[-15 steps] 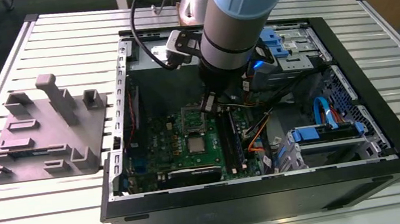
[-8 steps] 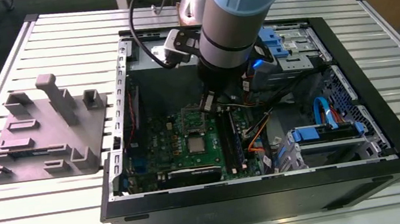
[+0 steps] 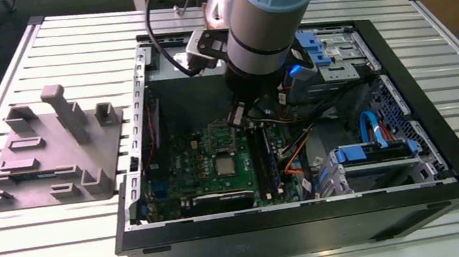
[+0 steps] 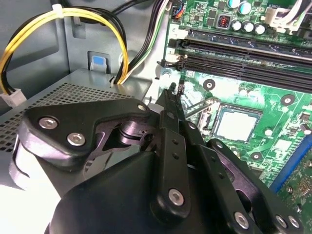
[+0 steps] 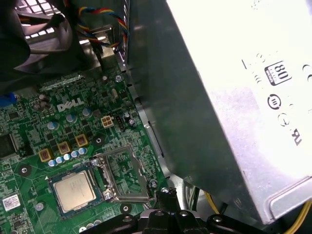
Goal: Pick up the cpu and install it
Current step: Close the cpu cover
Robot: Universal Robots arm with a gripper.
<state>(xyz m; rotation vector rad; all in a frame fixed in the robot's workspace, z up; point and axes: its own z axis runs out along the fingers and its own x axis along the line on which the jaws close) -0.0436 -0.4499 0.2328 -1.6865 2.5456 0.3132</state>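
Fingers (image 4: 171,95) pressed together, empty, poised over the green motherboard (image 4: 273,105) beside the raised socket bracket (image 5: 122,173). Cpu (image 5: 74,189) seated flat in its socket just past the bracket, inside the open computer case (image 3: 225,237).

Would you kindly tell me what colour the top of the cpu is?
Silver-gray with a pale rim; the cpu shows best in the first wrist view.
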